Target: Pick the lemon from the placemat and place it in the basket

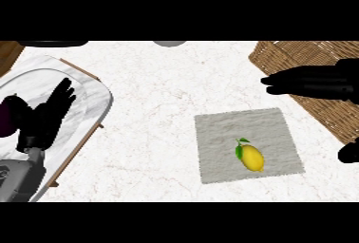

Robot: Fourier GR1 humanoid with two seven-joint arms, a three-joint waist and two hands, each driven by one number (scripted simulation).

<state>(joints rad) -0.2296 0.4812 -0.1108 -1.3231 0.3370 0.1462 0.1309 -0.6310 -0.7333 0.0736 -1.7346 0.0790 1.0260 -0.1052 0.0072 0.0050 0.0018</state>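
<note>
A yellow lemon [252,157] with a green leaf lies on the grey placemat [224,128], toward its lower right part. The wicker basket [294,52] stands at the upper right, partly cut off by the view's edge. My right hand [312,81] hovers over the basket's near side with its fingers stretched out to the left, open and holding nothing. It is above and to the right of the lemon, well apart from it. My left hand [43,114] rests open at the left, fingers up.
A white marble tray [91,99] on a wooden board lies under my left hand, with a dark purple thing [4,121] at the left edge. A grey round object [170,43] peeks in at the top. White marbled counter [154,95] lies between tray and placemat.
</note>
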